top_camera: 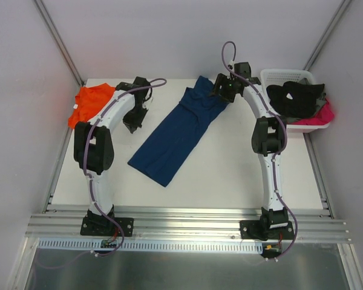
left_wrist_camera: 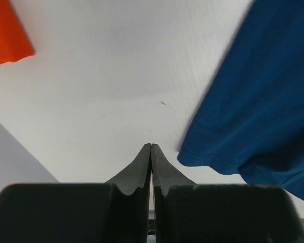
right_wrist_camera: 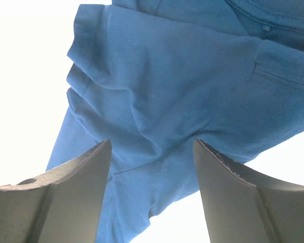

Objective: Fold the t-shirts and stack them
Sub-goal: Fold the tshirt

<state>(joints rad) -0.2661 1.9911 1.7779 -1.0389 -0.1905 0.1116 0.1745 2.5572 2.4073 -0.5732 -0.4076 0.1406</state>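
Navy blue cotton t-shirt [top_camera: 172, 133] lies on the white surface [top_camera: 242, 163] as a long narrow strip (sides folded inward), running diagonally from the far centre toward the near left, collar end farthest from the arm bases. The right pincer [right_wrist_camera: 151, 144] is above that collar end with its jaws spread wide, gripping nothing; blue cloth fills the gap between them in the wrist view. The left pincer [left_wrist_camera: 151, 147] is fully closed and empty, over bare surface between the two garments. The bright orange t-shirt [top_camera: 91, 104] lies folded at the far left corner. A white plastic lattice basket [top_camera: 272, 78] at the far right holds black cloth [top_camera: 296, 99] and pink cloth [top_camera: 323, 115].
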